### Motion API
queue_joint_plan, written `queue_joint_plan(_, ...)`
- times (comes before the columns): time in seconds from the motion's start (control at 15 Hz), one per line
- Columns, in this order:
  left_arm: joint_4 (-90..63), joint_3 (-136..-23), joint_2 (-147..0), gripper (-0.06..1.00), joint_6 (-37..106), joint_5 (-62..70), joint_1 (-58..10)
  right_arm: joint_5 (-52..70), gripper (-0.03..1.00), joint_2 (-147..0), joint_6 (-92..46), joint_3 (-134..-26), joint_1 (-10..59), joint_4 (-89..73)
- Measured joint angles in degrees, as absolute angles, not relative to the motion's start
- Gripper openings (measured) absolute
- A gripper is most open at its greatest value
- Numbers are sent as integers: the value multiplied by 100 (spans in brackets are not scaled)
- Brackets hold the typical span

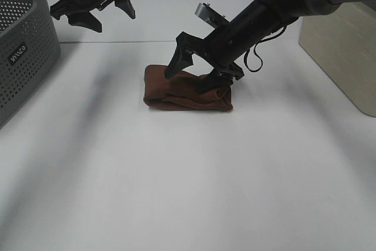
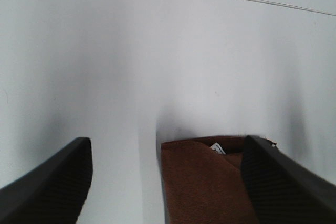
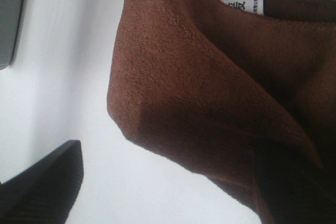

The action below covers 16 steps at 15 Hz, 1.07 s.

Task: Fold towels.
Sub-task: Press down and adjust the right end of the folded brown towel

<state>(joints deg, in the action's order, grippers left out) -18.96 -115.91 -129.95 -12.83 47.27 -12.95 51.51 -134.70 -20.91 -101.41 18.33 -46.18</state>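
White desk (image 1: 176,192) fills the foreground, w/ the reddish-brown towel (image 1: 187,91) lying folded into a compact bundle near its middle, small white tag (image 3: 242,5) visible at one edge in the right wrist view. Right tool (image 1: 191,73) is down at the towel w/ jaws spread wide, one finger over the bundle's far left part, the other at its right end; can't tell if either touches the cloth. Left tool (image 1: 97,9) hangs above the desk at back left, jaws wide, nothing in them, just beside the grey perforated basket (image 1: 23,51); beige box (image 1: 343,57) sits at far right.
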Motion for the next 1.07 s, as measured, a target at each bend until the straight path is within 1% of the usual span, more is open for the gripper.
queue_joint_plan(0.33,-1759,-11591,-12995,74,-1283,4733,-1295,5185,84,-13316,-1982,-10204,1536,-4469)
queue_joint_plan(0.67,-1748,-11591,-12995,74,-1283,4750,-1295,5139,84,-13207,-1839,-10204,1524,-4120)
queue_joint_plan(0.87,-1748,-11591,-12995,74,-1283,4841,-1295,5053,84,-13201,-1536,-10204,1524,-3489)
queue_joint_plan(1.07,-1748,-11591,-12995,74,-1283,4905,-1295,5053,84,-13201,-1427,-10204,1524,-3432)
